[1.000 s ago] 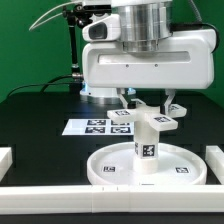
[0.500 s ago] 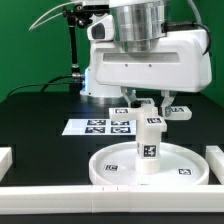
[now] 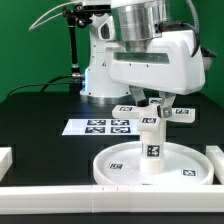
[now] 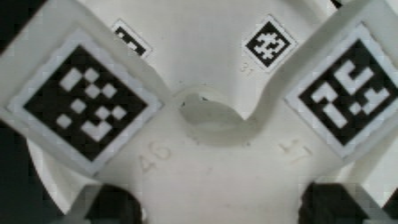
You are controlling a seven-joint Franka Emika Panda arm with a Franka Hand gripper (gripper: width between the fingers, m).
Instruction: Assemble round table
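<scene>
The round disc (image 3: 120,165) lies rim up near the front border bar. The short cylinder leg (image 3: 152,152) stands upright in its hub, a tag facing the camera. The cross-shaped foot (image 3: 150,115) sits across the top of the leg, its tagged arms reaching to both sides. My gripper (image 3: 152,104) comes straight down and is shut on the foot's middle. In the wrist view the foot (image 4: 196,120) fills the picture with its tags, and my gripper (image 4: 217,205) holds it between two dark fingertips (image 4: 107,205).
The marker board (image 3: 98,127) lies on the black table behind the disc. White border bars run along the front (image 3: 90,196), the exterior view's left (image 3: 5,157) and right (image 3: 216,156). The robot base stands behind.
My gripper with the foot has shifted toward the exterior view's right. The leg and the disc have slid the same way with it.
</scene>
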